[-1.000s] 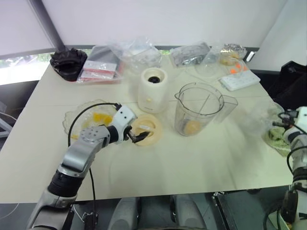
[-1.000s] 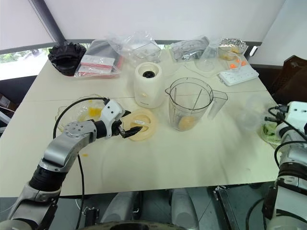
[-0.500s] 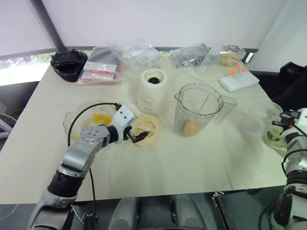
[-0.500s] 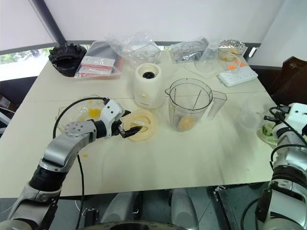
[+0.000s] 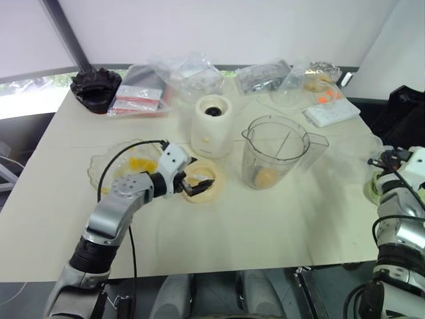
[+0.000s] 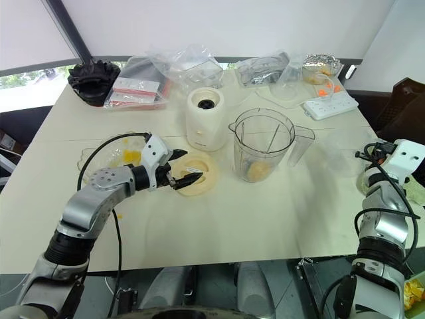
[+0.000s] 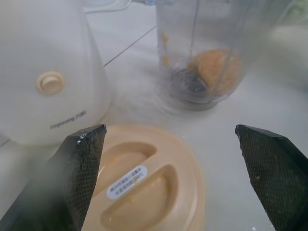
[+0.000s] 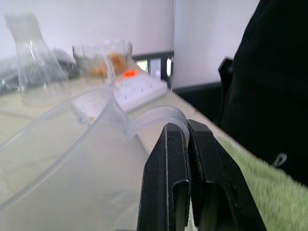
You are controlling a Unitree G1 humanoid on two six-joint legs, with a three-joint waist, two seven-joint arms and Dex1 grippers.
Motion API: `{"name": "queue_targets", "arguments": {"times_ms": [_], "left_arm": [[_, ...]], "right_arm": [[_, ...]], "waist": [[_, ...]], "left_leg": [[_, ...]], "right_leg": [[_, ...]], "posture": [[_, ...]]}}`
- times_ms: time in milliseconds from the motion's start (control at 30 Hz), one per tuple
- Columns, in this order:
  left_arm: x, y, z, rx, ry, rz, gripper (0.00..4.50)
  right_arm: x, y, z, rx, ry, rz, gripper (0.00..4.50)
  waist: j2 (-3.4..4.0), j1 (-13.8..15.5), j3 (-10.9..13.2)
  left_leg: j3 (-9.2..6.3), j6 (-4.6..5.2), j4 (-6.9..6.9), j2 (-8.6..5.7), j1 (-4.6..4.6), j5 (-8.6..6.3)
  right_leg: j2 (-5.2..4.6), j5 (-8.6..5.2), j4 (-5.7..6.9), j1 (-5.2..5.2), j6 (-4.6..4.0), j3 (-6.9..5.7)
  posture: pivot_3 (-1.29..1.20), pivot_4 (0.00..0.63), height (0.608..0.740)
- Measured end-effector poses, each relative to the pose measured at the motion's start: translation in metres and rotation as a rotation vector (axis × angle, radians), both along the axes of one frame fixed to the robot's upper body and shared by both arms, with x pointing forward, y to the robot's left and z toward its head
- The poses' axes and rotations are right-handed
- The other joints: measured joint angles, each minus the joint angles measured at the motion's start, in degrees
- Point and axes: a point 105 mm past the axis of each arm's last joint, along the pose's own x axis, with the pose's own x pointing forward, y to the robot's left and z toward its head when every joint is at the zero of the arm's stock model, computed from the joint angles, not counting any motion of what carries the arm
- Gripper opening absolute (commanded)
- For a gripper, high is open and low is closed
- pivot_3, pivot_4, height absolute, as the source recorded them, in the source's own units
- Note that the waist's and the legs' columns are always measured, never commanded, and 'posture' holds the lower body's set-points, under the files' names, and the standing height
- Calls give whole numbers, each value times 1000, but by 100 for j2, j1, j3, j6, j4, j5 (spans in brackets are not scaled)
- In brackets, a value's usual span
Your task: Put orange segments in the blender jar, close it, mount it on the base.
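left gripper (image 6: 178, 167): jaws wide, straddling the flat cream lid (image 6: 194, 173), just left-front of the blender jar
right gripper (image 8: 185, 144): fingers pressed together, pinching the thin edge of a clear plastic cup, far right of the blender jar at table edge
blender jar (image 6: 260, 143): upright on table, uncapped
orange segments (image 6: 257, 170): in jar bottom; more in wavy-edged bowl (image 5: 99, 164) left of jar
base (image 6: 205, 118): upright, just left-behind the jar, socket bare
power strip (image 6: 330, 104): behind-right of jar
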Motion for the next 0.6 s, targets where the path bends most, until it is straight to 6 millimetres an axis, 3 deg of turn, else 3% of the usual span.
{"name": "queue_targets", "arguments": {"times_ms": [133,233,467,600], "left_arm": [[-1,-1,1,-3,-6,-13,4500],[-1,-2,1,-8,-12,-23,4500],[-1,-6,3,-9,-15,-63,4500],[-2,-10,2,-8,-10,-90,4500]], "right_arm": [[-1,-1,9,-1,-19,-9,34],[0,0,27,-20,-55,-10,34],[-6,18,110,-179,-193,63,34],[-9,41,136,-273,-201,153,34]], "waist": [[3,2,2],[9,0,5],[15,15,8],[15,20,8]], "left_leg": [[1,0,-2,0,0,0],[2,0,-4,0,-1,0],[2,0,-27,-1,2,0],[2,0,-45,-1,1,0]], "right_leg": [[0,-1,-1,-1,0,1],[0,-1,-1,-4,0,2],[1,-4,-2,-12,3,1],[-4,-11,-6,-16,9,2]], "posture": [[0,150,740],[0,150,740],[0,150,740],[0,150,740]]}}
